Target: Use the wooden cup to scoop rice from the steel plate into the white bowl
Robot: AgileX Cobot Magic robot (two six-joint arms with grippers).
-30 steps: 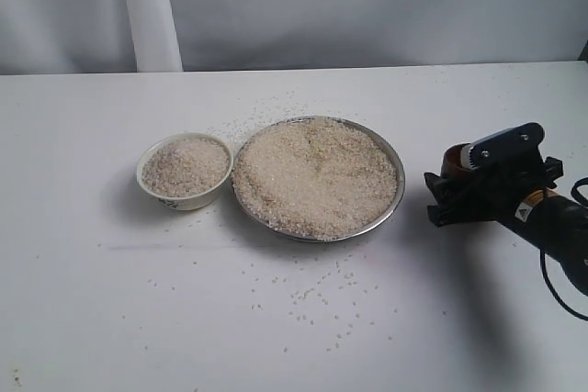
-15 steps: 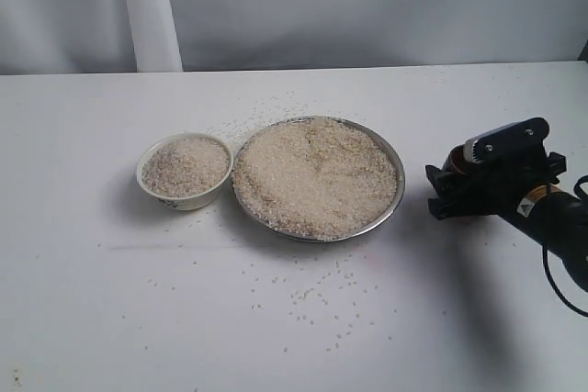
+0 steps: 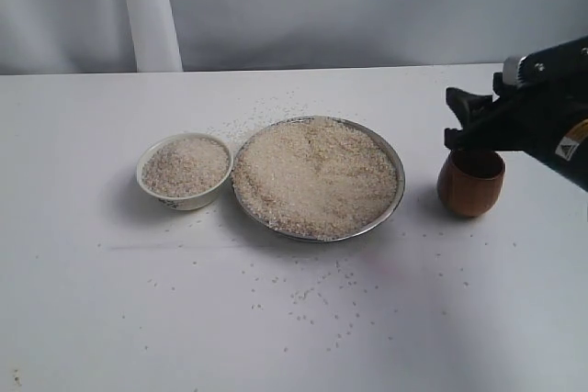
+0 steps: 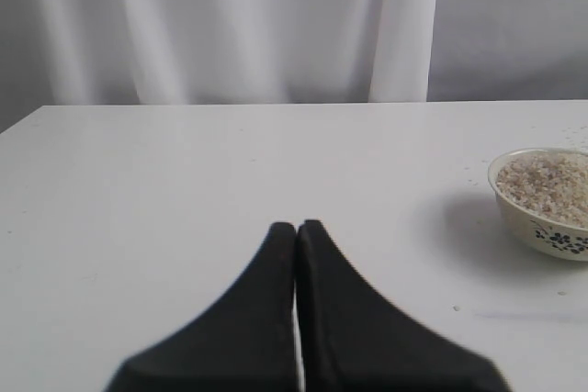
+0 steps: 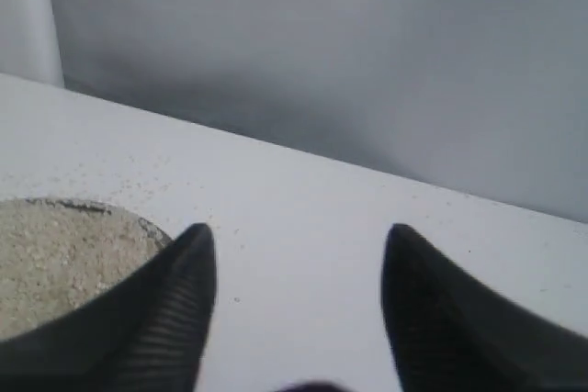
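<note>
Right gripper (image 5: 296,236) has risen off the cup (image 3: 470,185) — jaws apart, empty — so I'd say it's been set down.

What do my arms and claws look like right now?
Both claws are matte black. The left claw has smooth, tapering fingers; the right claw shows ribbed inner faces. The right arm is black, with a grey metal plate and a small white-and-orange label.
</note>
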